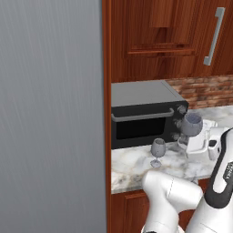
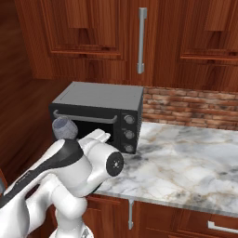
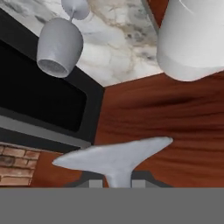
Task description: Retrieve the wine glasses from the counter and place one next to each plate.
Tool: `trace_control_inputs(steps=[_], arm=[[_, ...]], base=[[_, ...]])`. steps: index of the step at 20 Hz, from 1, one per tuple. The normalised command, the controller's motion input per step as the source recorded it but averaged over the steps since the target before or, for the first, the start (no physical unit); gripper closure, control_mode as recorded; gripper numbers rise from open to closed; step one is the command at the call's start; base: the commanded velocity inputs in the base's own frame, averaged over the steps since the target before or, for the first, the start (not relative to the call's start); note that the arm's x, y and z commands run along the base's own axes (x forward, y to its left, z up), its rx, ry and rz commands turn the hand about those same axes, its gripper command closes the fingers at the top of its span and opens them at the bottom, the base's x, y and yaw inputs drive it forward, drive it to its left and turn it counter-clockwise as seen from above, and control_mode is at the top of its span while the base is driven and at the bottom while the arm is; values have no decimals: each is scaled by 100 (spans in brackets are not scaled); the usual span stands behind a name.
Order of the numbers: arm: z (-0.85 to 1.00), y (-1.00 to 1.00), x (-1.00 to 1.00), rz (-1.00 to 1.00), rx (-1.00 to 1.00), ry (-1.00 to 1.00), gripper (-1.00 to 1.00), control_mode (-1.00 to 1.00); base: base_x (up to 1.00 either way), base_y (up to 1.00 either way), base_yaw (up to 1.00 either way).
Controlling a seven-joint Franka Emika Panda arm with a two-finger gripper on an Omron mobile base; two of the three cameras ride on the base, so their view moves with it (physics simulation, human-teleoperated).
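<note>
Marbled stone of the counter [image 1: 136, 166] carries one wine glass [image 1: 158, 151] upright just in front of the black toaster oven [image 1: 145, 119] in the left base view. A second glass [image 1: 191, 125] hangs in the air beside the oven's knobs, tilted, at the white gripper [image 1: 193, 141], whose jaws are closed on its stem.

From the right base view, the bowl of the lifted glass [image 2: 64, 128] peeks over the arm's elbow, in front of the oven door [image 2: 88, 125].

Through the hand view, the standing glass [image 3: 60, 46] appears upside down on the counter, and the held glass's foot [image 3: 114, 157] spreads close before the lens.

Both glasses look light, rigid, smooth and breakable; I judge the thin stem the safest hold, with a gentle squeeze and no knocks against the oven.
</note>
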Motion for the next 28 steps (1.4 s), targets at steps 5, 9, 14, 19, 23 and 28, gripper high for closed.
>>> trace_control_inputs(steps=[5, 9, 14, 19, 23, 28], arm=[[40, 0, -81, 0, 0, 7, 100, -100], [28, 0, -96, 0, 0, 14, 100, -100], [7, -13, -98, -33, 0, 5, 100, -100], [-22, 0, -31, -88, -6, 0, 100, -100], [-4, 36, 24, -68, -4, -2, 100, -100], [8, 23, 45, -11, -1, -10, 100, -100]], base=[[0, 0, 0], [0, 0, 0], [0, 0, 0], [0, 0, 0], [0, 0, 0], [0, 0, 0]])
